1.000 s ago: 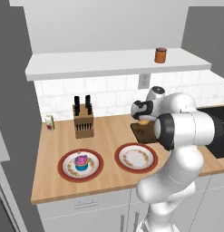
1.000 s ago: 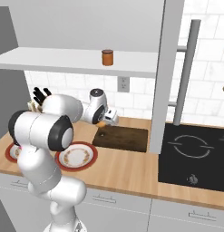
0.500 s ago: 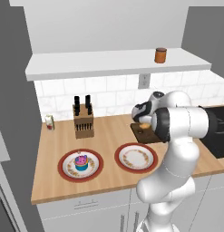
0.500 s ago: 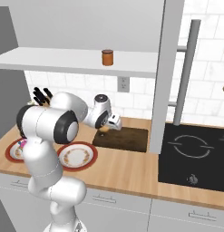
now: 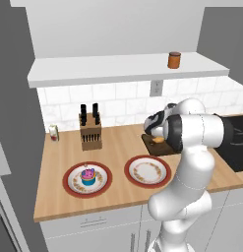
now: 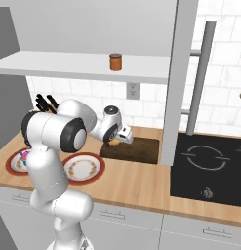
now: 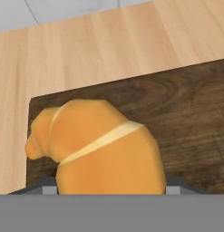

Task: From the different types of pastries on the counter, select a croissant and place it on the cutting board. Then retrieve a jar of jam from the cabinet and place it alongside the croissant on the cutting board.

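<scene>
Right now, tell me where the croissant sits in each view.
Left base view: croissant right of centre, under the gripper.
Right base view: centre-left, at the board's left end.
Hand view: lower centre.
Shared landmark: the dark cutting board beneath it.

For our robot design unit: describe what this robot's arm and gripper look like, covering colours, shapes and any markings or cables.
The arm is glossy white, built of rounded, bulbous segments with dark grey bands at the joints. The gripper has a boxy white hand body. No cables or markings are visible.
</scene>
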### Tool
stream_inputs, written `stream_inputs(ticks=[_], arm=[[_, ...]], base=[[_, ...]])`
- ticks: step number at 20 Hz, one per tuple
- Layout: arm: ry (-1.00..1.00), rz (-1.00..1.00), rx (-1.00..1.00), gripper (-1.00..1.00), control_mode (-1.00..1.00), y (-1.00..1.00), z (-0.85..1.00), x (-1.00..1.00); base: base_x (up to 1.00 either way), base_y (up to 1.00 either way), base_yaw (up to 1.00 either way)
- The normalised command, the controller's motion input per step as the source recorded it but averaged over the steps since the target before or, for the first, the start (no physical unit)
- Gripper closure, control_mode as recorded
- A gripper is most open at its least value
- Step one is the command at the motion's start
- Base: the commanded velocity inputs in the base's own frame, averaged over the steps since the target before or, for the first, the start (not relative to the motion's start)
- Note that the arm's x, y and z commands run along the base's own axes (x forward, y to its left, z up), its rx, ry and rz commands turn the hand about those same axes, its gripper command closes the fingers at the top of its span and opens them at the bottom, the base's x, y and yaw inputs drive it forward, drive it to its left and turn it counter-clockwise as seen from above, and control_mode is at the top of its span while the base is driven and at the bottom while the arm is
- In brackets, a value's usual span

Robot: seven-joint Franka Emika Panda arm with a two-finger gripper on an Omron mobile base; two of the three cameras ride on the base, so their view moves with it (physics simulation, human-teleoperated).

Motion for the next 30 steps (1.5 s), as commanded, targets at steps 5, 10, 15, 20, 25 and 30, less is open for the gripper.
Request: stream_inputs(ticks=[5,10,15,20,25,30], arm=[[0.0,0.0,0.03,-1.0,-1.0,-0.03,0.01,0.0],[0.0,0.0,0.02,-1.0,-1.0,0.0,0.08,0.0],[-0.13,0.0,0.01,-1.0,-1.0,0.0,0.77,0.0],[-0.24,0.0,0.0,-1.0,-1.0,-0.03,0.67,-0.28],[-0.14,0.0,0.0,-1.0,-1.0,-0.05,0.09,-0.73],[-0.25,0.0,0.0,-1.0,-1.0,-0.01,0.39,-0.57]], base=[[0.0,0.0,0.0],[0.0,0.0,0.0],[0.0,0.0,0.0],[0.0,0.0,0.0],[0.0,0.0,0.0],[0.0,0.0,0.0]])
